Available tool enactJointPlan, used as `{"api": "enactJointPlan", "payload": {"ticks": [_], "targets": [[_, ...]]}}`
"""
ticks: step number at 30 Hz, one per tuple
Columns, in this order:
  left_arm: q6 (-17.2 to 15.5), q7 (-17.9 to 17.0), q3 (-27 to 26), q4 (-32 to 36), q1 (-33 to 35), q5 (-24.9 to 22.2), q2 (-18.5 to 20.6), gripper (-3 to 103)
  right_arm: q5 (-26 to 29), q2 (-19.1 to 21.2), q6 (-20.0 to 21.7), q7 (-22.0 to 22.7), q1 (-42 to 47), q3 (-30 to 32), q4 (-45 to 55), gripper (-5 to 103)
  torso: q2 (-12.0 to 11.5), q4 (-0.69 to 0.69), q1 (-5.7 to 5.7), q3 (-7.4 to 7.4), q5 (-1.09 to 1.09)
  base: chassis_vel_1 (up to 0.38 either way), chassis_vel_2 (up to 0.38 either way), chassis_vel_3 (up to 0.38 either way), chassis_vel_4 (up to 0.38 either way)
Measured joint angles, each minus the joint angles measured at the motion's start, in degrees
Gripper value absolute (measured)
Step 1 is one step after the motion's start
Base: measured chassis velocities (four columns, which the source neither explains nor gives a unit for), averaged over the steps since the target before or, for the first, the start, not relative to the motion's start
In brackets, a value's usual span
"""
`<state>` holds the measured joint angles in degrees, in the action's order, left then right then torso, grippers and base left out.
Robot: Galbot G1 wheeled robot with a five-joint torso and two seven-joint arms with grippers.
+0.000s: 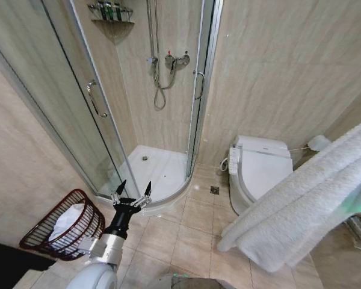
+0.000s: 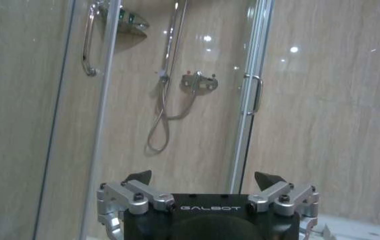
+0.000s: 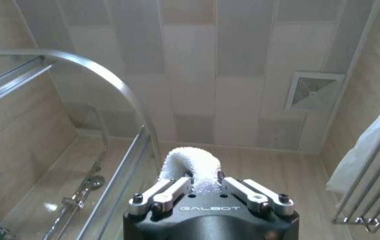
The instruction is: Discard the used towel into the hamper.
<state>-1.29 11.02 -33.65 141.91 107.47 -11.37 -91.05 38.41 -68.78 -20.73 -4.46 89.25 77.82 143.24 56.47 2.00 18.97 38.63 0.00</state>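
1. Towel handling: thick white terry towel [image 1: 301, 198] looks soft and floppy, light to moderate in weight, not fragile, not slippery. It will sag and trail from any pinch point, so a grip on a bunched fold near the middle is best, judged from how it drapes.
2. Towel look: plush looped pile, folded into long layers, plain white, no stains visible. It hangs across the right side of the head view, above the beige tiled floor [image 1: 192, 235] and in front of the white toilet [image 1: 262, 168].
3. Right gripper [image 3: 207, 184]: narrowly closed, clamping a bunched hump of the towel between its fingers, pointed up toward the ceiling in the right wrist view.
4. Left gripper [image 1: 132, 195]: fingers spread wide, holding nothing, hovering low beside the glass shower enclosure [image 1: 96, 102]; the left wrist view shows the empty gap between its black tips.
5. Dark red-brown open-weave round hamper [image 1: 78, 208]: on the floor at lower left, tilted toward the camera, some white cloth already inside. It sits just left of the left arm, well apart from the towel.
6. Stage: towel in hand, not yet over the hamper.
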Motion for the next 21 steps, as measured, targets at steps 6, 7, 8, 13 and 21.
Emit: {"api": "enactJointPlan", "payload": {"ticks": [6,7,8,13,21], "targets": [[0.0,0.0,0.0,0.0,0.0,0.0,0.0,100,0.2,0.3,0.7,0.0,0.1,0.6,0.0,8,1.9,0.0,0.79,1.07,0.0,0.0,0.0,0.0,0.0],[0.0,0.0,0.0,0.0,0.0,0.0,0.0,100,0.2,0.4,0.8,0.0,0.0,0.4,0.0,8,2.2,0.0,0.94,1.25,0.0,0.0,0.0,0.0,0.0],[0.0,0.0,0.0,0.0,0.0,0.0,0.0,100,0.2,0.4,0.8,0.0,0.0,0.4,0.0,8,2.2,0.0,0.94,1.25,0.0,0.0,0.0,0.0,0.0],[0.0,0.0,0.0,0.0,0.0,0.0,0.0,100,0.0,1.0,1.2,0.0,-1.3,-1.0,0.0,8,3.7,0.01,1.67,2.08,0.0,0.0,0.0,0.0,0.0],[0.0,0.0,0.0,0.0,0.0,0.0,0.0,100,-0.1,1.0,1.3,0.0,-1.6,-1.4,0.0,8,5.8,0.0,2.63,3.19,0.0,0.0,0.0,0.0,0.0]]}}
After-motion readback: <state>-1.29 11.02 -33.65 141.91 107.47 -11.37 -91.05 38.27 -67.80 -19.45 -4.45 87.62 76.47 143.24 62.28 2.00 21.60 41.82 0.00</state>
